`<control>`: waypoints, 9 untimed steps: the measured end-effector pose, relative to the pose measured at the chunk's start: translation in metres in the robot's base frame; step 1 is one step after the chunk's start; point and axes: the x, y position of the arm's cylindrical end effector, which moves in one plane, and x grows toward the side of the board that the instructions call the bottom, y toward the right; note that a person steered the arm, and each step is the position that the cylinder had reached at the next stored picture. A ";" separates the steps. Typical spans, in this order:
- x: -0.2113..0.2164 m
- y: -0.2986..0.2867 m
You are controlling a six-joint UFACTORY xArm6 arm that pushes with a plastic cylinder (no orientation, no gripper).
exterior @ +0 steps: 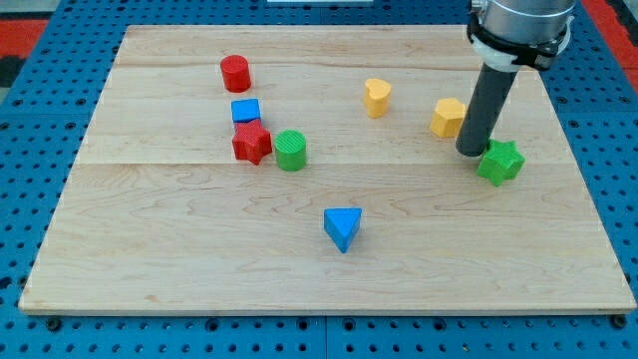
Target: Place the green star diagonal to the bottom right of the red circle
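The green star lies at the view's right, mid-height on the wooden board. The red circle stands at the view's upper left, far from the star. My tip is at the end of the dark rod, just to the upper left of the green star, touching or nearly touching it. A yellow block sits just left of the rod.
A blue square, a red star and a green circle cluster below the red circle. A yellow heart lies at the upper middle. A blue triangle lies at the lower middle.
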 end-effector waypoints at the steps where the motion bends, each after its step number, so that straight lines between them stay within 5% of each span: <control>1: 0.000 0.066; 4: 0.071 0.091; 6: 0.040 -0.086; 9: 0.006 -0.138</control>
